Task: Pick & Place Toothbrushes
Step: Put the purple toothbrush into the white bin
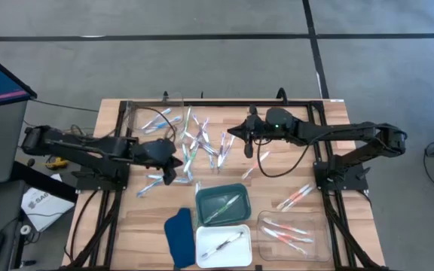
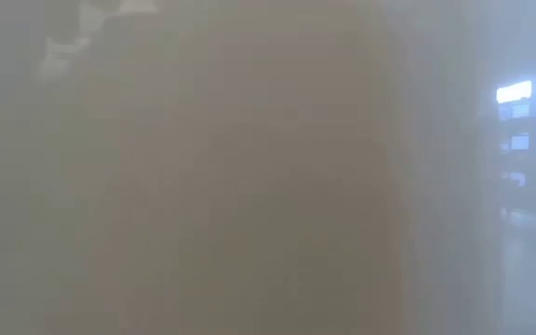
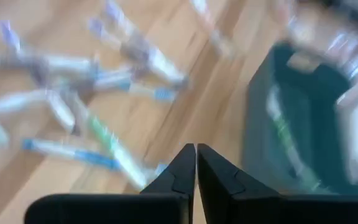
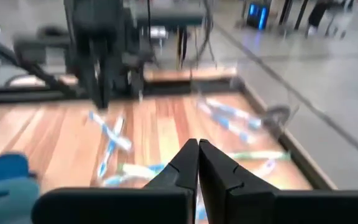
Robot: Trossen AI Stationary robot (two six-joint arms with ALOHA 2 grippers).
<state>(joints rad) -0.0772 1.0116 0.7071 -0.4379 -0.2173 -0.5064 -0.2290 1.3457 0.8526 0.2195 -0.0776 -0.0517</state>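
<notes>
- Toothbrushes: most lie in a loose, crossing heap at mid-desk, between the two arms. A few more sit in a clear bin at the far left. One lies in the green tray, one in the white tray, several pink ones in the clear tray at near right, and two pink ones loose on the desk just beyond that tray.
- Left end effector: over the near-left edge of the heap, fingers pressed together. The left wrist view shows the tips meeting with nothing between them. Risk: a closure that caught no brush means an empty carry to the trays.
- Brushes overlap and cross. Risk: a pinch on one handle drags or flips its neighbours, or lifts two at once, so colours end up mixed in one tray.
- Thin, slick handles. Risk: a brush gripped off-centre pivots and drops short of the green tray, which stands just beside the heap.
- Right end effector: at the far-right side of the heap, fingers likewise pressed together, nothing seen held. Risk: both arms work the same pile, close enough that a reach inward could clash.
- Dark blue cloth lies touching the white tray's left side; a stray drop could land on it.
- Low view fogged over, no check from there.
</notes>
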